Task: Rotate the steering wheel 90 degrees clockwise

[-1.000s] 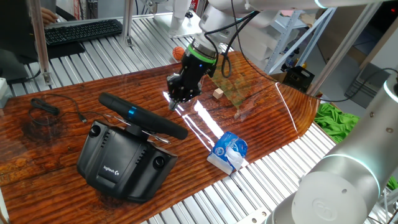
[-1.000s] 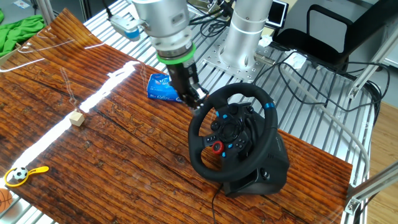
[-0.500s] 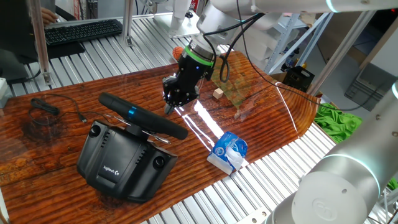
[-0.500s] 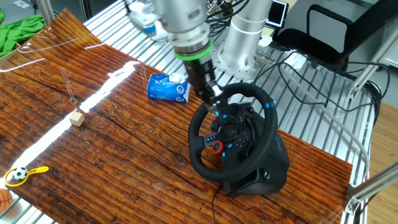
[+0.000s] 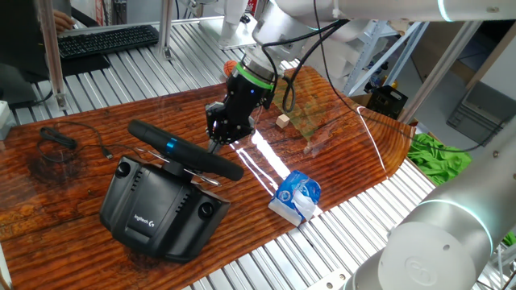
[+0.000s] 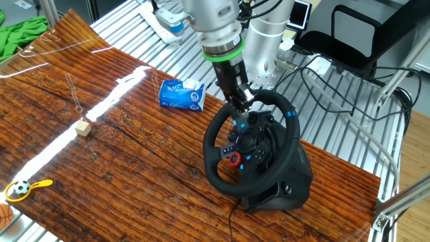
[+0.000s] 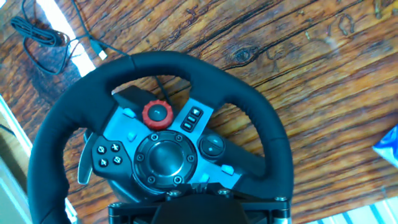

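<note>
The steering wheel (image 5: 185,153) is a black rim with a blue mark (image 5: 171,146) on a bulky black Logitech base (image 5: 157,211) on the wooden table. In the other fixed view the wheel (image 6: 213,142) faces the camera, its blue mark (image 6: 291,115) at the upper right. My gripper (image 6: 243,107) hangs over the wheel's upper left part, just inside the rim, fingers together and empty. It also shows in one fixed view (image 5: 216,141), right behind the rim. The hand view looks down on the rim (image 7: 155,65) and silver hub (image 7: 165,155); the gripper (image 7: 169,196) shows only as a dark edge at the bottom.
A blue and white packet (image 5: 297,196) lies right of the wheel near the table edge, also in the other fixed view (image 6: 180,95). A small wooden cube (image 5: 282,121) and a black cable (image 5: 72,141) lie on the table. A keyboard (image 5: 105,39) sits at the far back.
My gripper has moved from beside the wheel's rim near the packet to over the wheel's upper part. The wheel has not turned.
</note>
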Action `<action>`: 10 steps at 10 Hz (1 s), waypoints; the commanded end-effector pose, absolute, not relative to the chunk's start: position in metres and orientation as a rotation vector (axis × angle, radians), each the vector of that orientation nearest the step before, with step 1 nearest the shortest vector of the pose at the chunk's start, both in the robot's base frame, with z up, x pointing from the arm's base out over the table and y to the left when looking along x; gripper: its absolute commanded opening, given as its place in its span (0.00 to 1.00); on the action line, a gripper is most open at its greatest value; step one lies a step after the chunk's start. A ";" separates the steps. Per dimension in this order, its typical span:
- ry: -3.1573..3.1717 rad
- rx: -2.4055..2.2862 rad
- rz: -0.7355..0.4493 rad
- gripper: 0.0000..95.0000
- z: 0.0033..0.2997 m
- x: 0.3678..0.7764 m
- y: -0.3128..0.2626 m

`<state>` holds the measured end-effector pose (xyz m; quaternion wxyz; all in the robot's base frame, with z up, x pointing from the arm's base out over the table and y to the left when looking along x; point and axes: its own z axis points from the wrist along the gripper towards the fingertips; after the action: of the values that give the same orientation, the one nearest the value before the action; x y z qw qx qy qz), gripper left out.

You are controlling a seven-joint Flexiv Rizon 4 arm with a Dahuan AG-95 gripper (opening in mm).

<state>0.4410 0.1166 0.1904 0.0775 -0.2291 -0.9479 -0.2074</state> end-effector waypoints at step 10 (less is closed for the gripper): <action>-2.595 -0.727 -0.811 0.00 0.185 0.480 0.125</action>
<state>0.4802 0.1240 0.1854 0.1621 -0.2543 -0.9103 -0.2835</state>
